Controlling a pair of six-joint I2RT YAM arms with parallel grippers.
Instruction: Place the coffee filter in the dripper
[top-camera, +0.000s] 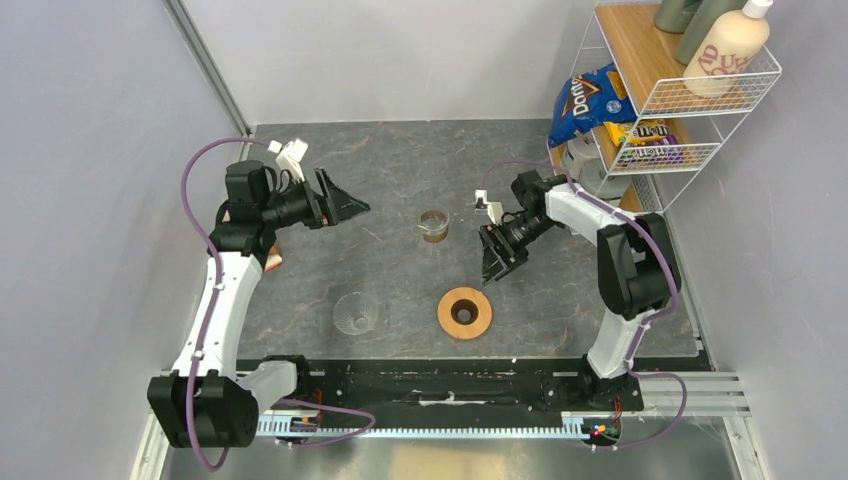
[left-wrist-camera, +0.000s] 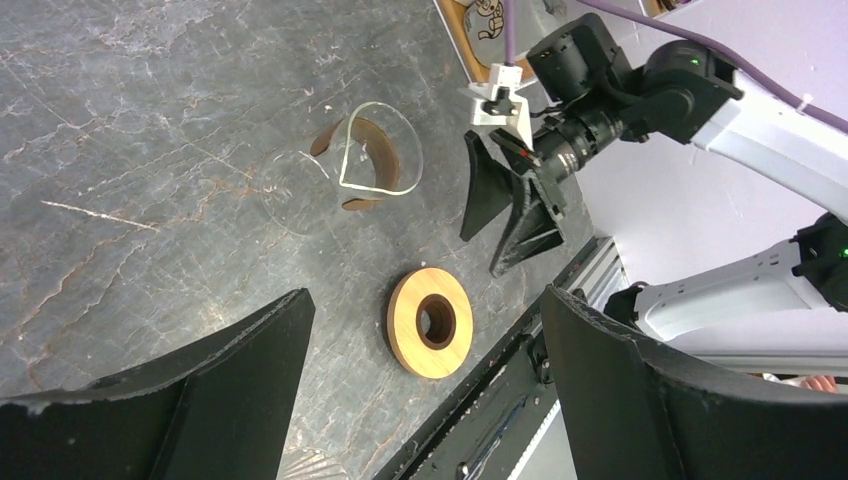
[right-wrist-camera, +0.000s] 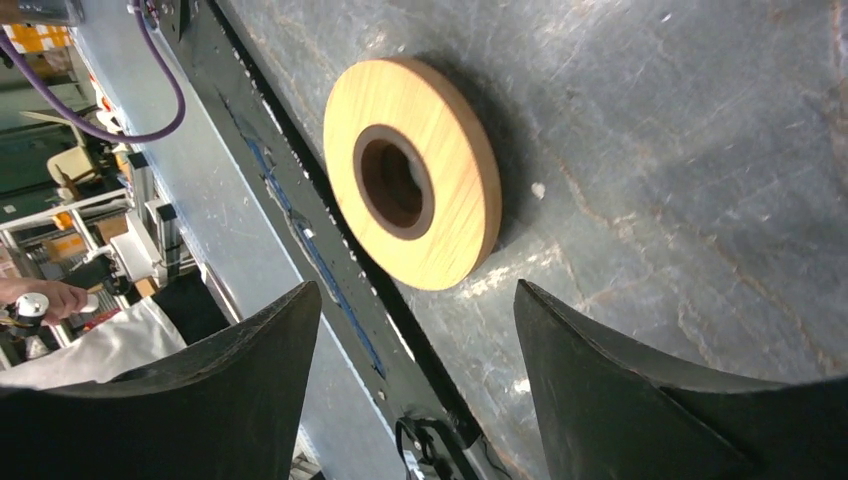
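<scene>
The dripper is in two parts. Its wooden ring collar (top-camera: 464, 312) lies flat at the front centre, also in the left wrist view (left-wrist-camera: 430, 322) and the right wrist view (right-wrist-camera: 412, 170). Its clear ribbed glass cone (top-camera: 356, 313) lies apart, to the ring's left. A tan-brown paper, apparently the coffee filter (top-camera: 434, 222), is curled inside a small straight-sided glass cup (left-wrist-camera: 375, 150). My left gripper (top-camera: 350, 205) (left-wrist-camera: 425, 295) is open and empty, raised left of the cup. My right gripper (top-camera: 503, 268) (right-wrist-camera: 415, 285) is open and empty, just above and right of the ring.
A white wire shelf (top-camera: 700, 150) at the back right holds a blue chip bag (top-camera: 585, 100), a candy box and bottles. Something orange-brown (top-camera: 273, 262) shows behind the left arm. The black base rail (top-camera: 450, 385) runs along the near edge.
</scene>
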